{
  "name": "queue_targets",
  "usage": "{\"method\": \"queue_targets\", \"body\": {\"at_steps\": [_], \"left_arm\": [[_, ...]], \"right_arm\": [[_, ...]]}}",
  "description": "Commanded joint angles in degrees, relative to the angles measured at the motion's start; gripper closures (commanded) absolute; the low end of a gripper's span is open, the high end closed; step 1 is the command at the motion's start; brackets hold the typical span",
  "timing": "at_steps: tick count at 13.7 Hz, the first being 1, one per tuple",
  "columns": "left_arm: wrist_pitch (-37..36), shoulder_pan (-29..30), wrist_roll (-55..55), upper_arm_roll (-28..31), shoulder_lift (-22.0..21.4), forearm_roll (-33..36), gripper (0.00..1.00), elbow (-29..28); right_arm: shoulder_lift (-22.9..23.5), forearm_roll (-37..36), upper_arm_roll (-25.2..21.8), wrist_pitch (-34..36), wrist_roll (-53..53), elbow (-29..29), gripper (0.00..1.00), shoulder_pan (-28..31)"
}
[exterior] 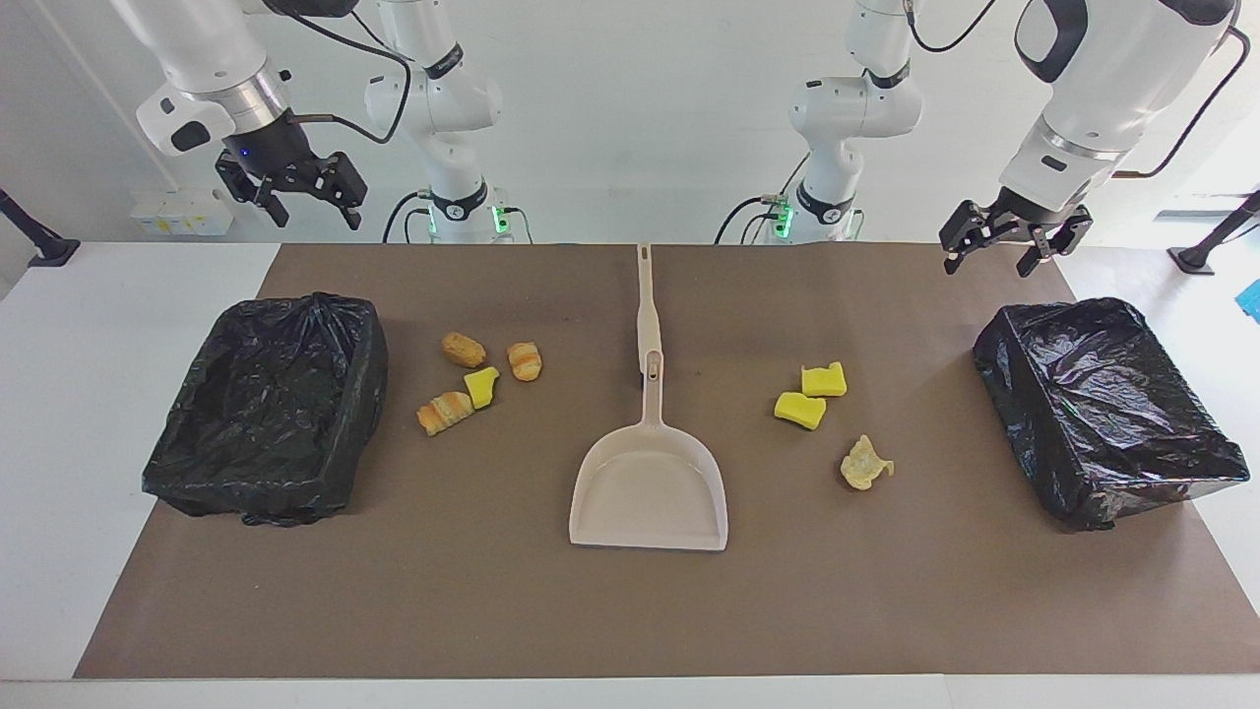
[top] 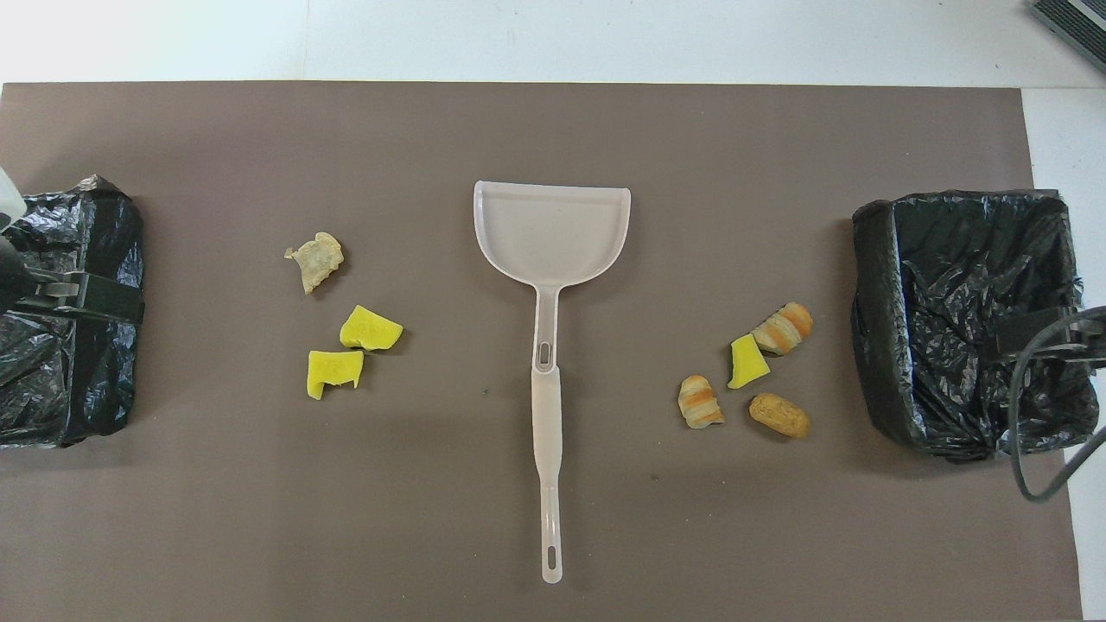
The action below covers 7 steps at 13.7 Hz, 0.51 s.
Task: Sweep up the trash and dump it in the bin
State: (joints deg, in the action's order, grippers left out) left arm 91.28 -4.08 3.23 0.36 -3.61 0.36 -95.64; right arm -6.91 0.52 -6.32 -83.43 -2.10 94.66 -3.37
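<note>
Trash (exterior: 479, 379) in two clusters, one each side of dustpan (exterior: 650, 483).

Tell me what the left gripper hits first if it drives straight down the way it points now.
Most likely the left gripper would meet the black-lined bin at its end of the table, near the rim closest to the dustpan; depth is uncertain, so it might land on the brown mat beside it.

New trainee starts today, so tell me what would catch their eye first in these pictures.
The beige dustpan lies mid-mat, handle toward the robots. Trash sits beside it in two clusters: yellow sponge chunks and a pale chip toward the left arm's end, bread pieces toward the right arm's. A black-lined bin stands at each end of the mat, both grippers raised, open.
</note>
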Motion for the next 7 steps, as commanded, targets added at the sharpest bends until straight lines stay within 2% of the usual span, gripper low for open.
{"method": "queue_targets", "body": {"at_steps": [1,7], "left_arm": [[0.5,0.0,0.6,0.3,-0.8,-0.4,0.0,-0.5],[0.5,0.0,0.6,0.3,-0.8,-0.4,0.0,-0.6]], "right_arm": [[-1.3,-1.7,0.0,-0.9,-0.5,1.6,0.0,0.0],[-0.9,-2.7,0.0,-2.3,-0.8,1.1,0.0,0.0]]}}
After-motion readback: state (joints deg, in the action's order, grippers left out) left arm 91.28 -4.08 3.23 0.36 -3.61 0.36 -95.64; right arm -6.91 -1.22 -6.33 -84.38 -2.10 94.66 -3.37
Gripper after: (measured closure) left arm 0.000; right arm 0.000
